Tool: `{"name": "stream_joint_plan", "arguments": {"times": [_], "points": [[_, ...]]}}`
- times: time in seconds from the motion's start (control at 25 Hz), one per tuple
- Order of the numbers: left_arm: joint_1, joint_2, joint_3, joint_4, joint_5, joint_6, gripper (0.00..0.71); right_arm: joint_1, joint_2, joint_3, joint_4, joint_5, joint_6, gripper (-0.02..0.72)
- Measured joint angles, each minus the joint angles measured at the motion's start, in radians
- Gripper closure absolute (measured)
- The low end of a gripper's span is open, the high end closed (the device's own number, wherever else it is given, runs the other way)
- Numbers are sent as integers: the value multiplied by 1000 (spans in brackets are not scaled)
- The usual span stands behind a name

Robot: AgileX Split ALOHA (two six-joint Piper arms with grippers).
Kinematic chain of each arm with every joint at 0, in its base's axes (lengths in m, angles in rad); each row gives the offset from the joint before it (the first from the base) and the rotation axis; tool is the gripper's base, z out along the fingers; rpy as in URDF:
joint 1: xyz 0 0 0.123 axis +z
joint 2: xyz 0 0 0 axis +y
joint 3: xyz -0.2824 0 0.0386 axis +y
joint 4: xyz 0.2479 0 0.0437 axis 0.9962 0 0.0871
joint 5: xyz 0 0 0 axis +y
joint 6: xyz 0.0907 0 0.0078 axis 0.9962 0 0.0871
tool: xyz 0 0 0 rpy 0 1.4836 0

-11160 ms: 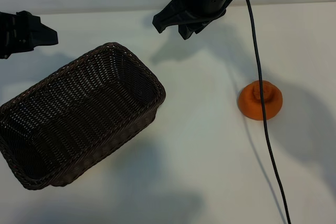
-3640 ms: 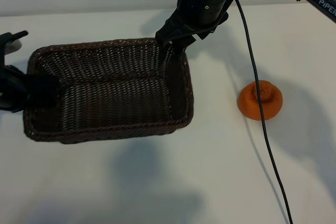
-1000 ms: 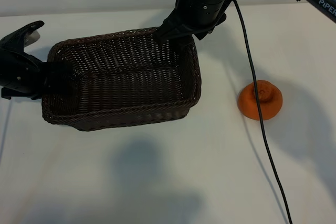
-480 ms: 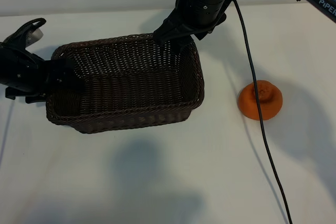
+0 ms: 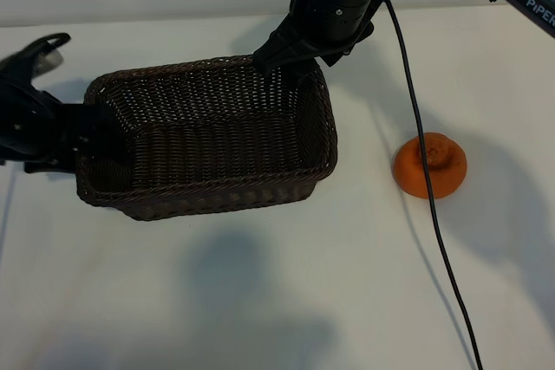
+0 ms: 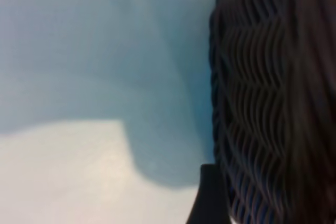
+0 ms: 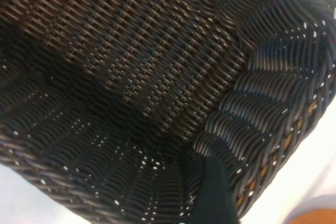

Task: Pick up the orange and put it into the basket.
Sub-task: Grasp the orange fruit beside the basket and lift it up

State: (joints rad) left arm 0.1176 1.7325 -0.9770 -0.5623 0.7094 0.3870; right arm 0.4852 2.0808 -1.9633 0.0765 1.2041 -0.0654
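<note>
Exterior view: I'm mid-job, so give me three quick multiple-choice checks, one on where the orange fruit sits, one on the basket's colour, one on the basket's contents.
1. Where is the small matte orange fruit?
A. On the white table, right of the basket
B. Inside the basket
C. In the right gripper

2. What colour is the woven wicker rectangular basket?
A. Pale straw
B. Dark brown
C. White

3. What does the basket hold?
A. The orange
B. Nothing
C. A coil of cable

Answers:
1. A: the orange lies on the white table, apart from the basket's right end, under a thin black cable.
2. B: its weave is dark brown throughout.
3. B: only bare weave shows inside; the right gripper hangs at its far rim, the left gripper at its left end.
</note>
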Motion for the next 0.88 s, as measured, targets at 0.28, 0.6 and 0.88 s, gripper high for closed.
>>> {"name": "stream_joint_plan", "arguments": {"times": [0.28,0.6,0.88], "points": [[0,-133,0,87,16,-69,114,0,0,0,0,0,0,177],[0,-267,0,95,38,-75,114,0,0,0,0,0,0,177],[0,-303,0,95,38,-76,114,0,0,0,-11,0,1,177]]}}
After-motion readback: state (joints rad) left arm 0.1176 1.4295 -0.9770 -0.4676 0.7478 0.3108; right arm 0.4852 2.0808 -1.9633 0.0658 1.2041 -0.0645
